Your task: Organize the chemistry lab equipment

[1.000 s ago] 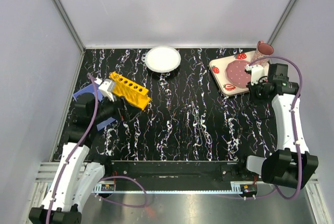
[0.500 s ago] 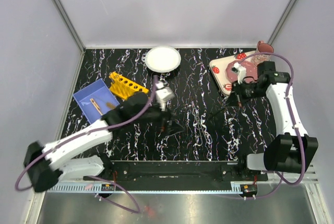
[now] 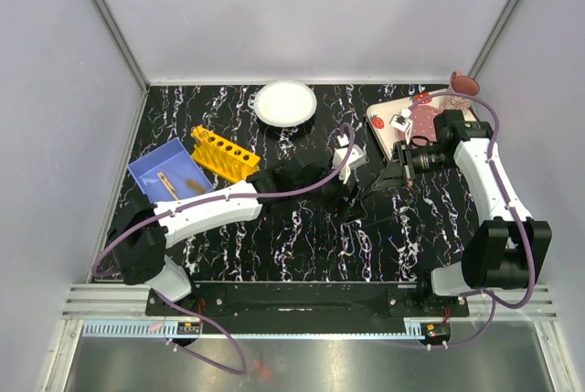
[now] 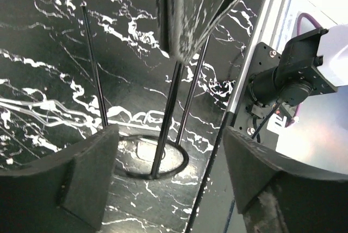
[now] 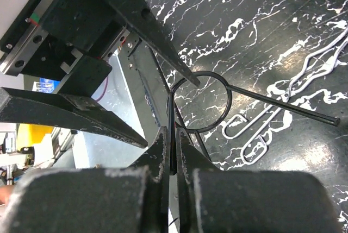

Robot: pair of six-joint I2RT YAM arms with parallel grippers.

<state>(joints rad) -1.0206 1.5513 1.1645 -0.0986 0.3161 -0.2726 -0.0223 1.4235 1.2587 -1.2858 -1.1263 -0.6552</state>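
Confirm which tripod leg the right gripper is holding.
The leg running from the ring straight into the shut right gripper; the other leg sticks out sideways, ungripped.

1. The thin dark metal rods (image 4: 94, 64) were finished smooth and faintly glossy.
2. The table (image 3: 311, 227) was surfaced in glossy black, white-veined marbling.
3. The yellow rack (image 3: 224, 156) was moulded in smooth plastic.
4. The left gripper (image 4: 171, 140) was formed of matt, grainy black plastic.

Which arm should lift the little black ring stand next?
Probably the left. The right gripper is shut on a thin leg of the ring stand, while the left gripper is open near it, gripping nothing.
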